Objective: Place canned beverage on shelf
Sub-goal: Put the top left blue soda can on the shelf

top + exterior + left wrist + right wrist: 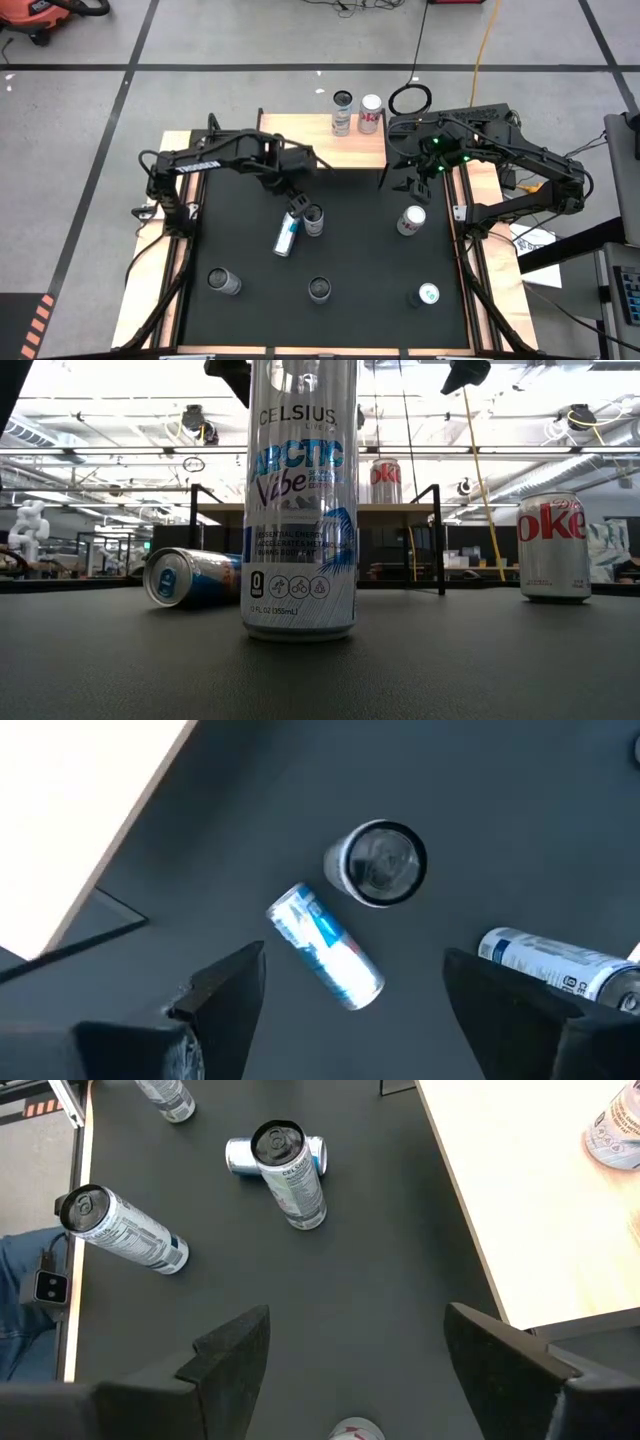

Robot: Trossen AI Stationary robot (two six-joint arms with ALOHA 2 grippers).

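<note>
The shelf (300, 143) stands at the mat's far edge with two cans on its board, a dark-topped one (343, 112) and a Diet Coke (371, 113). On the mat, a blue-and-white can (286, 237) lies on its side next to an upright tall can (314, 220). My left gripper (350, 1010) hangs open high above these two, near the shelf's front edge (298, 168), and holds nothing. My right gripper (350, 1370) waits open by the shelf's right end (402, 182), above another Diet Coke can (411, 220).
Three more upright cans stand near the mat's front edge: one at the left (224, 282), one in the middle (319, 290), one at the right (425, 295). Wooden strips (150, 290) and the arm bases flank the black mat.
</note>
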